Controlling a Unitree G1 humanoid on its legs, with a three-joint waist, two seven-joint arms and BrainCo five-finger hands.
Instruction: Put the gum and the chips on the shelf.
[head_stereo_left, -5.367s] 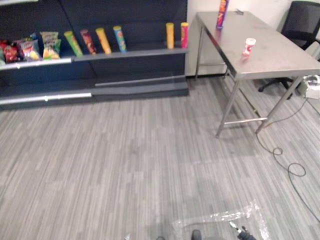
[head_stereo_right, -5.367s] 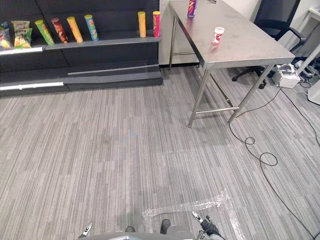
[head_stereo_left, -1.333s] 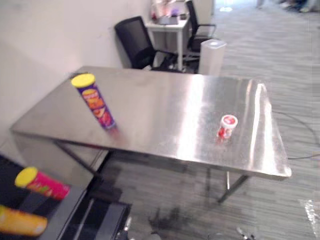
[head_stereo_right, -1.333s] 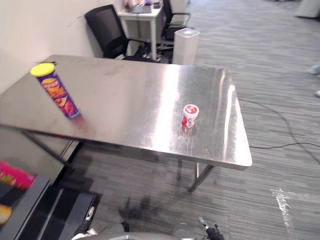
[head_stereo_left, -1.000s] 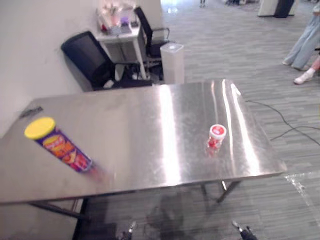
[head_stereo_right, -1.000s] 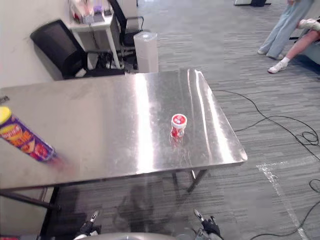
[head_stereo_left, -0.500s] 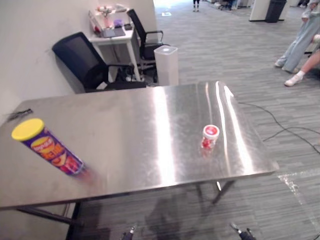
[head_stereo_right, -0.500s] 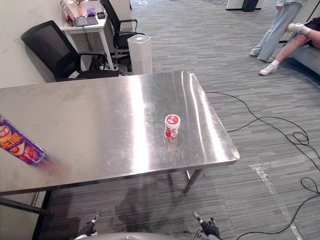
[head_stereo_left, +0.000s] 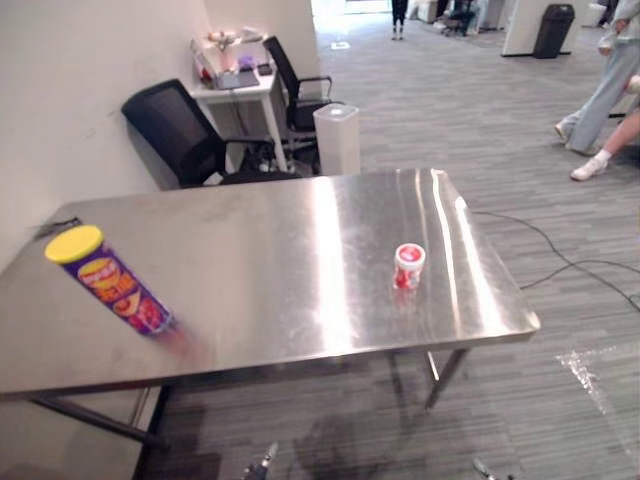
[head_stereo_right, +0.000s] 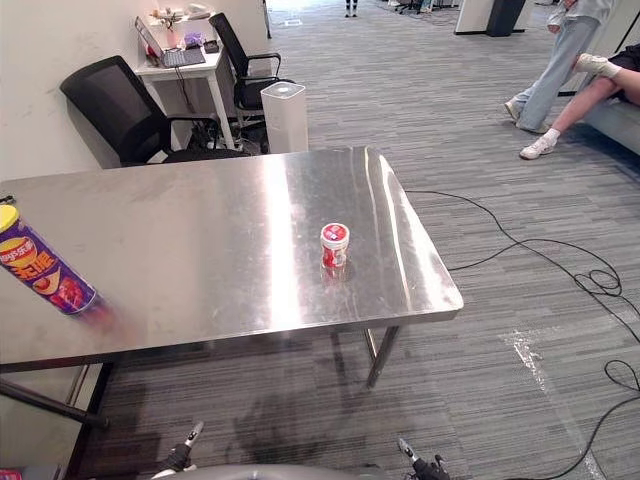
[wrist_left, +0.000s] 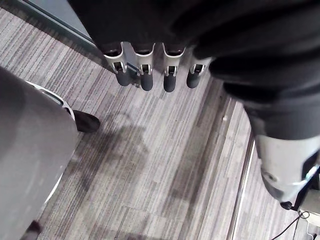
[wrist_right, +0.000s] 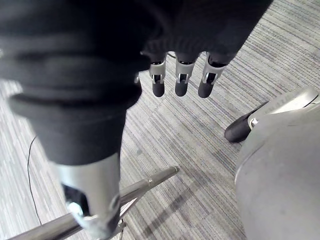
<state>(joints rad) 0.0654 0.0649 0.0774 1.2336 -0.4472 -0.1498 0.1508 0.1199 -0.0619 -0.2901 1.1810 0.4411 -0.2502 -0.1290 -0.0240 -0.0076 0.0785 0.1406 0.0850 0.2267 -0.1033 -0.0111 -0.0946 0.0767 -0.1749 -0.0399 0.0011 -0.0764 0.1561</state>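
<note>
A purple chips can with a yellow lid stands tilted in view at the left end of a steel table. A small red-and-white gum tub stands upright toward the table's right end, well apart from the can. My left hand hangs over the carpet with straight fingers and holds nothing. My right hand hangs the same way, empty, beside a metal table leg. Both hands are low, in front of the table's near edge and far from both items.
Behind the table stand a black office chair, a small white desk with a laptop, and a white square-sided tower. Cables loop on the carpet at the right. A person's legs show at the far right.
The camera has swung from the shelf to the table and keeps shifting slightly. The chips can and gum tub stay in place on the table; both hands remain hanging empty.
</note>
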